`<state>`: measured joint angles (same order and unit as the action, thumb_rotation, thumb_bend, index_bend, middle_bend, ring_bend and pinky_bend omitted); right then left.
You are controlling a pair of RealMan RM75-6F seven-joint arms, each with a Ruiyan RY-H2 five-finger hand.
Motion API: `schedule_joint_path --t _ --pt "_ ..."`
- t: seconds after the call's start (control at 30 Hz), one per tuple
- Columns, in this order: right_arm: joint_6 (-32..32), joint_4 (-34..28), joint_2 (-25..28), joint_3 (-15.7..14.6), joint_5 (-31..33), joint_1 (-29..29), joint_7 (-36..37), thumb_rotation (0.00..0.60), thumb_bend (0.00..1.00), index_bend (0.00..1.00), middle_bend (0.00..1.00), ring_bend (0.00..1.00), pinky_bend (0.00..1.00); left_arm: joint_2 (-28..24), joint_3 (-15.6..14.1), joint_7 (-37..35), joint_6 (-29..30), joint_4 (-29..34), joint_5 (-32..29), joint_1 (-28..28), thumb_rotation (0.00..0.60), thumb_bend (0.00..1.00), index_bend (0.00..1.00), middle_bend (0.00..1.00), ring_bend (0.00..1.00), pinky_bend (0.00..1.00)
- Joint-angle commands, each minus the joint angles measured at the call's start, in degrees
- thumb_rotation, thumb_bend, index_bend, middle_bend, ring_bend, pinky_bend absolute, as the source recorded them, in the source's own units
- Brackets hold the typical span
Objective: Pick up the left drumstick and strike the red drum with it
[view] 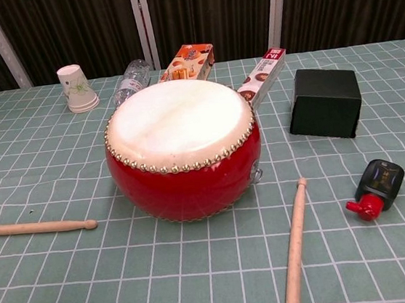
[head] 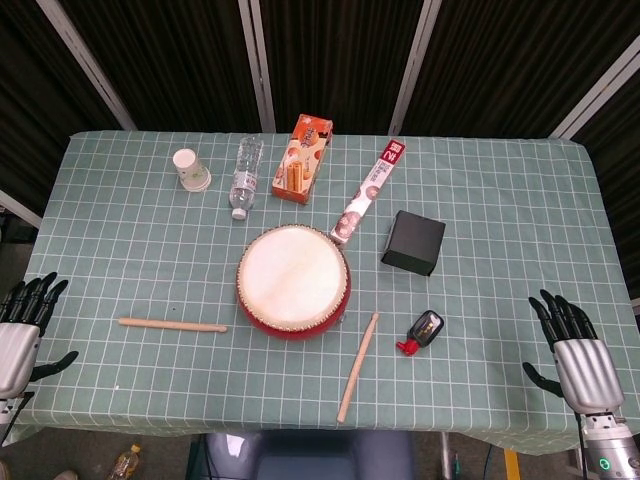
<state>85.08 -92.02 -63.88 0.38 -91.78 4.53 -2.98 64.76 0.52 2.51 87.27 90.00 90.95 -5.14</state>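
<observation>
At the near left edge of the desk, the left hand has its fingers spread and holds nothing. To its right lies the left drumstick, well apart from it, with its tip close to the red drum. Beyond the drum, at the far right edge, the right hand is also spread and empty.

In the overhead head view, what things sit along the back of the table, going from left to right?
Paper cup → water bottle → orange snack box → long red-and-white box.
</observation>
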Motion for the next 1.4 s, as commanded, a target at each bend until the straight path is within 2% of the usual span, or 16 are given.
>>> schedule_joint_path --t 0.03,1.07,1.13,1.23,1.33,1.4 --pt "-0.2 0.0 0.0 0.0 0.1 0.1 0.0 0.6 0.25 0.0 0.0 0.0 0.12 0.0 0.0 0.0 0.0 -0.1 0.0 0.0 0.6 0.0 0.0 0.0 0.0 0.0" --pt "-1.6 -0.7 -0.1 -0.1 0.1 0.9 -1.2 0.6 0.25 0.0 0.0 0.0 0.12 -0.7 -1.1 0.6 -0.8 1.0 0.5 0.3 0.6 0.0 0.0 0.0 0.0 0.0" --pt "-1.7 -0.8 -0.1 0.0 0.3 0.9 -1.2 0.6 0.25 0.0 0.0 0.0 0.12 -0.9 -1.4 0.7 -1.2 1.4 0.9 0.1 0.6 0.0 0.0 0.02 0.01 0.05" --pt "-1.5 -0.8 -0.1 0.0 0.2 0.9 -1.4 0.6 0.25 0.0 0.0 0.0 0.12 -1.1 -1.7 1.4 -1.7 2.1 1.7 -0.3 0.6 0.0 0.0 0.23 0.23 0.3" --pt "-1.5 -0.8 -0.1 -0.1 0.1 0.9 -1.3 0.6 0.25 0.0 0.0 0.0 0.12 -1.2 -2.1 1.6 -2.4 3.5 2.4 -0.7 0.6 0.0 0.0 0.59 0.56 0.58" --pt "-1.5 -0.8 -0.1 -0.1 0.0 0.8 -1.4 0.6 0.25 0.0 0.0 0.0 0.12 -1.7 -2.6 1.5 -3.7 5.0 2.9 -1.3 0.6 0.01 0.03 0.77 0.71 0.67"
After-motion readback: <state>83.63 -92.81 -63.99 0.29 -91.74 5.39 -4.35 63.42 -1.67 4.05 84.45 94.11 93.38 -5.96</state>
